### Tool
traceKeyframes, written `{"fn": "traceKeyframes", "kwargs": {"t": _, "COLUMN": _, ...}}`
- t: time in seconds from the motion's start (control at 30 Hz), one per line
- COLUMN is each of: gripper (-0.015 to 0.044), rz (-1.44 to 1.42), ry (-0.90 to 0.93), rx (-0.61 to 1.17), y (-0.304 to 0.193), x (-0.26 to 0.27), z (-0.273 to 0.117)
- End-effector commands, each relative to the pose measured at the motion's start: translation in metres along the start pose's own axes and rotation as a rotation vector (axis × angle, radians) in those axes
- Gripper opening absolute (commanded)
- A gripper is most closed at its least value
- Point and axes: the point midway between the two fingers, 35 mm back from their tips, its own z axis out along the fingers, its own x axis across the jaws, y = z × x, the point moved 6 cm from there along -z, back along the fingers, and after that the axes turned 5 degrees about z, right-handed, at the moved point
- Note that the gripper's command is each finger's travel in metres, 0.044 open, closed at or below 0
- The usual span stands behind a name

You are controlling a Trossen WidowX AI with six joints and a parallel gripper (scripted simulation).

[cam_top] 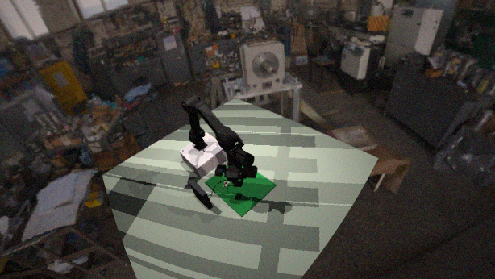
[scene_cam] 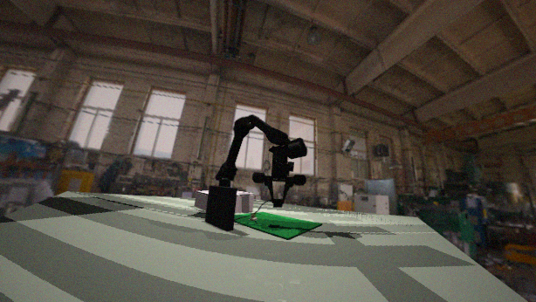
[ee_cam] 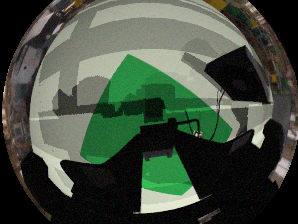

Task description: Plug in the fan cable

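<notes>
The green board (cam_top: pixel 243 209) (scene_cam: pixel 288 233) (ee_cam: pixel 125 75) lies flat on the table. The small pale four-pin header (cam_top: pixel 226 185) (scene_cam: pixel 253 219) (ee_cam: pixel 198 134) stands near its fan-side edge. The black fan (cam_top: pixel 200 194) (scene_cam: pixel 220 210) (ee_cam: pixel 237 75) stands upright beside the board. My gripper (cam_top: pixel 239 183) (scene_cam: pixel 278 203) (ee_cam: pixel 156 135) points down, shut on the cable's plug, above the board and off to one side of the header. The plug is mostly hidden by the dark fingertips. The thin cable (ee_cam: pixel 189 121) leaves the fingertips towards the header's side. Plug and header are apart.
The white box (cam_top: pixel 210 162) (scene_cam: pixel 245 202) under the arm's base stands behind the fan and board. The arm reaches over from it. Shadows of the arm and gripper fall across the board and the table (cam_top: pixel 210 242).
</notes>
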Motion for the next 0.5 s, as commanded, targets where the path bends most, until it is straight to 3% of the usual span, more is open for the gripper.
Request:
{"fn": "traceKeyframes", "kwargs": {"t": 0.0, "gripper": 0.0000, "rz": -0.023, "ry": -0.012, "rx": -0.040, "y": -0.004, "x": 0.001, "z": 0.010}}
{"fn": "traceKeyframes", "kwargs": {"t": 0.47, "gripper": 0.0000, "rz": -0.066, "ry": 0.000, "rx": -0.171, "y": -0.009, "x": 0.010, "z": 0.024}}
